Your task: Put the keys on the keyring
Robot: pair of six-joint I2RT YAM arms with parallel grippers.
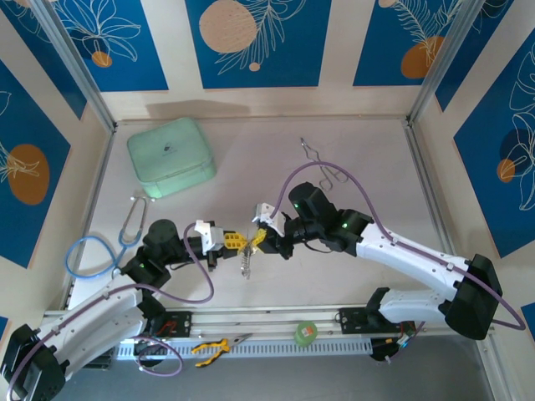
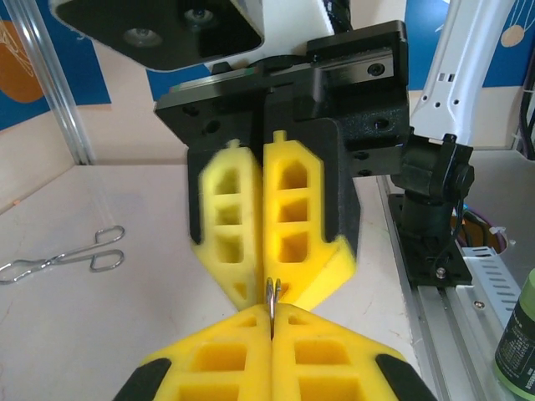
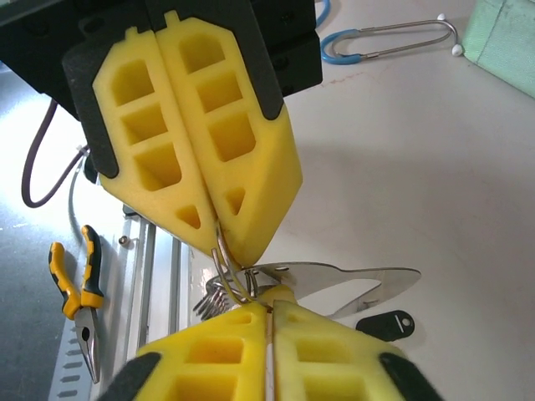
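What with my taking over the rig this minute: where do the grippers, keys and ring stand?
Left gripper: shut on the ring.
Right gripper: fingers slightly parted and opening, tip to tip with the left, not pinching the ring.
Keys: hanging at the ring beside the tips; a silver blade and a black head show.
Done: ring and keys are together between the grippers.
Left: I cannot tell whether either key is threaded, so check that, finish threading, then release.

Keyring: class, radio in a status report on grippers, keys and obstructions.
Left gripper shut on keyring. Right gripper slightly open and opening beside same ring, tip to tip. Keys just beneath, threaded or not unclear. Forceps well aside.
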